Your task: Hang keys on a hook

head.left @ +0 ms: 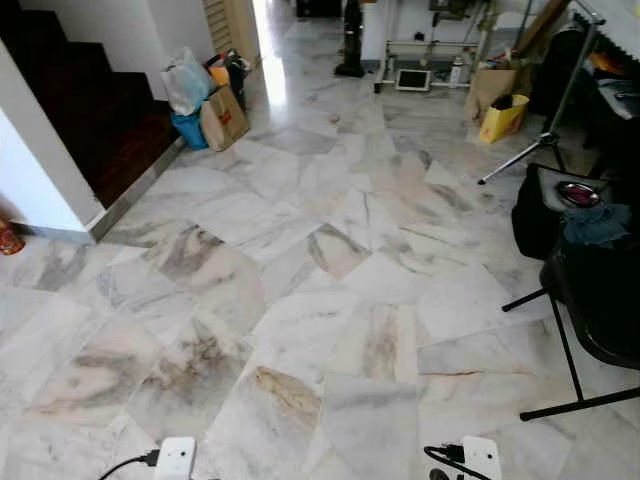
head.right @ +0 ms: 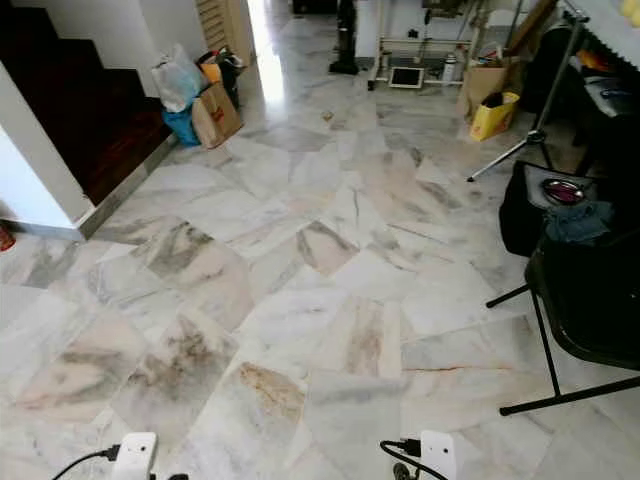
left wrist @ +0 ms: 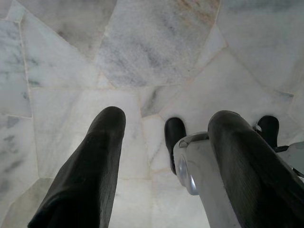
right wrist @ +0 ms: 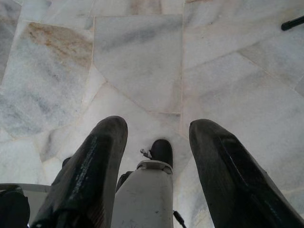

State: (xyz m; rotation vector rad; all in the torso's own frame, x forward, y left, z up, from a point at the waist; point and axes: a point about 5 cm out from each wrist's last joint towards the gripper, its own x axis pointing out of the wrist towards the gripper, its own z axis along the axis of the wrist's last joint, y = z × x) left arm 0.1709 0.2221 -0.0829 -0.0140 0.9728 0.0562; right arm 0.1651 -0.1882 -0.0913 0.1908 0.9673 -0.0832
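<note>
The task looks barely begun: both arms hang over the marble floor (head.left: 330,300), left gripper (left wrist: 161,142) and right gripper (right wrist: 156,142) with jaws spread and empty, and I cannot tell where keys or hook are.

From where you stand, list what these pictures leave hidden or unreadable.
- Staircase: steps lost in shadow, left eye view.
- Bags by the stairs: contents too small to tell.
- Black chair: cut off by the right edge.
- Left gripper and right gripper: open, hanging over marble floor, holding nothing.
</note>
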